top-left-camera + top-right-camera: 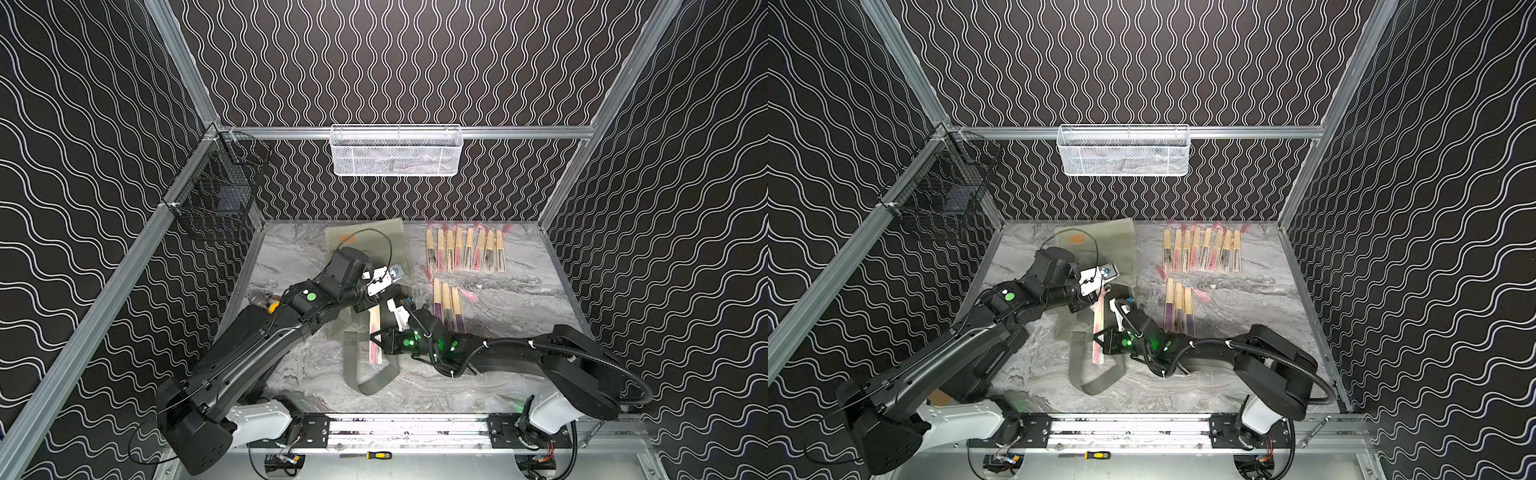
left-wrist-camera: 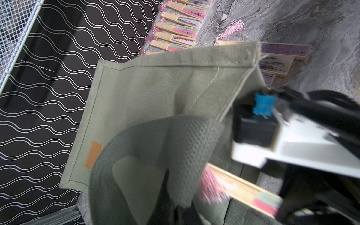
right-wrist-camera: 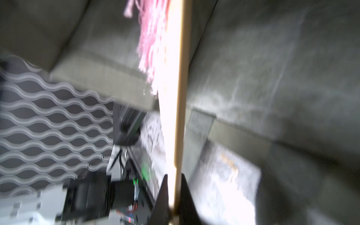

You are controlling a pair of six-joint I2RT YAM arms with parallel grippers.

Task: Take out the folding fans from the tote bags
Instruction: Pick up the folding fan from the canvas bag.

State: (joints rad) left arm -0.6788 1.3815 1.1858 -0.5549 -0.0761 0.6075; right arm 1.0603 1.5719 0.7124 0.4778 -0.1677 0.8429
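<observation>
Eleven fans lie on the counter; right fingers clamp a twelfth fan nearly clear of the tote, left fingers pinch the tote; any remainder inside unseen.

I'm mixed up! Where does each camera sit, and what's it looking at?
Both top views: high over the base, looking down on the table, left arm, right arm, laid-out fans.
Left wrist: on its arm, facing the tote bag; the right arm's wrist shows.
Right wrist: on its arm, looking along the held fan between its fingers.
Shared: all show that fan.
</observation>
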